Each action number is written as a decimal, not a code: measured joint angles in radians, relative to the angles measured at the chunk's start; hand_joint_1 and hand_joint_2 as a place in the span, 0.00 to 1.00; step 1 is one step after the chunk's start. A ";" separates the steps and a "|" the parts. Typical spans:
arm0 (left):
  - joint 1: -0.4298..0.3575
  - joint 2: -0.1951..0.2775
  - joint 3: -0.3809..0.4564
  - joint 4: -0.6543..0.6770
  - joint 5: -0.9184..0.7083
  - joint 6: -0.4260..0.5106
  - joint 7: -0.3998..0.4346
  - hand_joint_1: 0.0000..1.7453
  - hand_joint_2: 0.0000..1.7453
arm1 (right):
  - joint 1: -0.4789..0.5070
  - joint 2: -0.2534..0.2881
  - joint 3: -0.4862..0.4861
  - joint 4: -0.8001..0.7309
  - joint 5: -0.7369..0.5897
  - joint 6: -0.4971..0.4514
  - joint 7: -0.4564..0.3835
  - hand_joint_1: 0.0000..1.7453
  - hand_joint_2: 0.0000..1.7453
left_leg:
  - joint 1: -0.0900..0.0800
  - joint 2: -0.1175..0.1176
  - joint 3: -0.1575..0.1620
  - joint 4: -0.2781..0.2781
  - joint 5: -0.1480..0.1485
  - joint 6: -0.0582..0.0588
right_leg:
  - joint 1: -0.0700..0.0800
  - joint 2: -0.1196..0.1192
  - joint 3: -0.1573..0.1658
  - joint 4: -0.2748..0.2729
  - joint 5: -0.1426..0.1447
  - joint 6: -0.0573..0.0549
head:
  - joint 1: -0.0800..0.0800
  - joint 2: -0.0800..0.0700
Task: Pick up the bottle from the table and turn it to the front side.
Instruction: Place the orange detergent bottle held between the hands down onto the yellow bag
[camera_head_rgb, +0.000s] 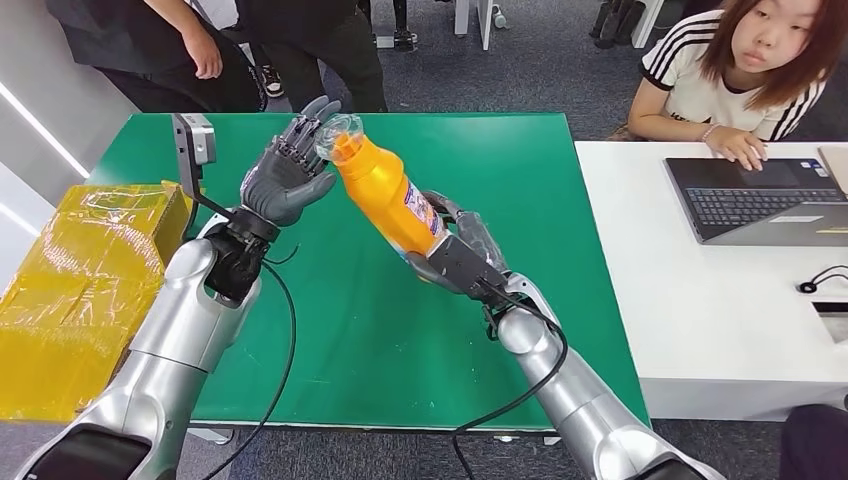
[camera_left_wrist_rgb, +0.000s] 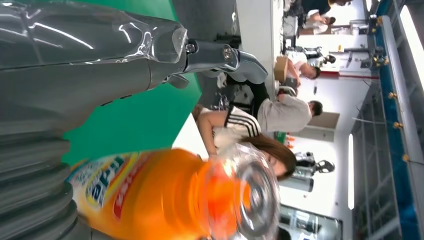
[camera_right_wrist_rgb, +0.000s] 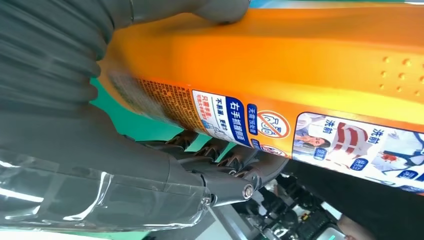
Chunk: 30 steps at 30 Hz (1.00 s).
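Note:
An orange bottle with a clear cap and a printed label hangs tilted above the green table, cap end up and toward the left. My right hand grips its lower body; in the right wrist view its fingers wrap under the bottle. My left hand is raised at the cap end with fingers spread, close against the cap; I cannot tell whether they touch. In the left wrist view the blurred bottle lies beside the palm, and the fingers stand away from it.
A yellow wrapped box sits at the table's left edge. To the right stands a white table with a laptop and a seated person. People stand behind the far edge.

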 joint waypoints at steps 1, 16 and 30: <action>0.000 0.000 0.000 -0.003 0.009 -0.008 0.003 0.00 1.00 | -0.007 0.002 -0.002 0.012 0.000 -0.003 -0.001 1.00 1.00 | 0.000 0.000 0.000 0.000 0.000 0.000 | 0.000 0.000 0.000 0.000 0.000 0.000 | 0.000 0.000; 0.003 0.008 0.010 -0.009 -0.040 0.060 -0.035 0.00 1.00 | -0.022 0.013 -0.071 -0.039 -0.005 -0.001 -0.012 1.00 1.00 | 0.000 0.000 0.000 0.000 0.000 0.000 | 0.000 0.000 0.000 0.000 0.000 0.000 | 0.000 0.000; -0.005 -0.015 0.000 -0.012 -0.035 0.068 -0.012 0.00 1.00 | -0.072 0.058 -0.064 -0.039 -0.007 0.030 0.025 1.00 1.00 | 0.000 0.000 0.000 0.000 0.000 0.000 | 0.000 0.000 0.000 0.000 0.000 0.000 | 0.000 0.000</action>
